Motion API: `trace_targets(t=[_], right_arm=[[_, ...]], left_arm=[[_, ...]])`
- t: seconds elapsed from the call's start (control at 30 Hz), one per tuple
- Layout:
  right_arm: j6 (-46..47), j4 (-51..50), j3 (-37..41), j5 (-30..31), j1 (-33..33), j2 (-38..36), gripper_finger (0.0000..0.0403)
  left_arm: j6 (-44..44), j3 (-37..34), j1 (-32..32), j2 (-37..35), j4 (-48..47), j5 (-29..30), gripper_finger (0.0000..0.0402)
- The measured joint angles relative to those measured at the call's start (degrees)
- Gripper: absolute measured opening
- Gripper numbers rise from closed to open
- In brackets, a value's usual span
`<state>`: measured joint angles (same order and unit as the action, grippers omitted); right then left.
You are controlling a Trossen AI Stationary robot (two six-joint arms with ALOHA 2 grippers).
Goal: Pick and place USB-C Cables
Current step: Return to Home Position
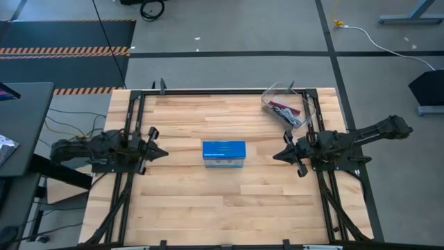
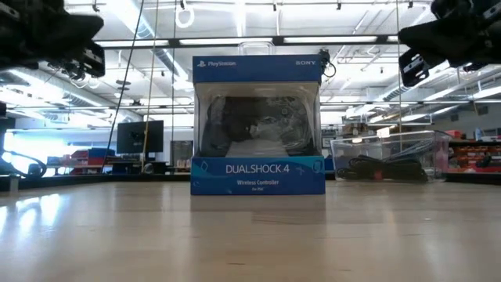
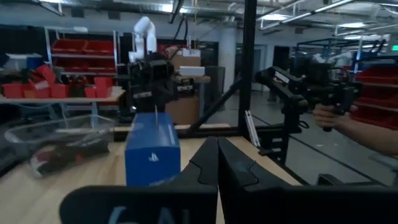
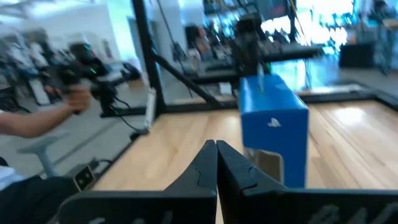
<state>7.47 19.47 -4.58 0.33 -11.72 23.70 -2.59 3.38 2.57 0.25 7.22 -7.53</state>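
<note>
- Cables [image 1: 286, 112]: heaped in clear bin [image 2: 423, 153] at far right corner of surface [image 1: 208, 215]; near right pincer [image 1: 276, 155], well apart from left pincer [image 1: 164, 153].
- Right pincer: fingers pressed together, nothing held, raised off surface, pointing at blue box [image 1: 223, 154].
- Left pincer: likewise closed tight, empty, facing the box's opposite side.

Blue box [image 1: 223, 153], pale wood table [image 1: 180, 201], clear bin [image 2: 407, 145], seemingly red and black cables [image 1: 286, 112]

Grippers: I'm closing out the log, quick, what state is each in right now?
Left gripper: shut, empty, at the left edge of the table.
Right gripper: shut, empty, at its right edge.
</note>
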Motion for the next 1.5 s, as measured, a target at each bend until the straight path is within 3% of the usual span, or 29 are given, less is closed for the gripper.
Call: trace_targets(t=[0.13, 0.47, 0.7, 0.9, 1.1, 1.3, 1.5], right_arm=[[-1.04, 7.31, 4.21, -2.88, 1.57, -0.55, 0.0001], [-1.10, 5.19, 4.20, -2.60, 3.11, -0.49, 0.0002], [-0.48, 1.82, 4.20, 3.98, 3.09, -0.47, 0.0001], [0.39, -0.34, 4.20, 4.60, 3.08, -0.47, 0.0001], [-2.27, -0.35, 4.20, 5.37, 3.08, -0.47, 0.0003], [-7.00, -2.54, 4.20, 13.40, 3.36, -0.37, 0.0003], [-4.40, -0.38, 4.20, 12.94, 3.28, -1.39, 0.0003]], left_arm=[[-3.09, -1.95, -4.22, 0.01, 1.30, -5.41, 0.0000], [-4.95, -2.91, -11.88, 0.04, -2.48, -5.53, 0.0003], [-7.43, -2.89, -11.61, 0.09, -4.68, 1.23, 0.0002], [-7.11, -2.91, -9.41, 0.11, -6.27, 8.22, 0.0001], [-3.82, -2.91, -8.42, 0.89, -6.43, 8.49, 0.0014], [-4.07, -2.93, -8.41, 2.23, -6.47, 7.74, 0.0025], [-1.52, -2.96, -8.41, 2.36, -5.55, 7.51, 0.0018]])
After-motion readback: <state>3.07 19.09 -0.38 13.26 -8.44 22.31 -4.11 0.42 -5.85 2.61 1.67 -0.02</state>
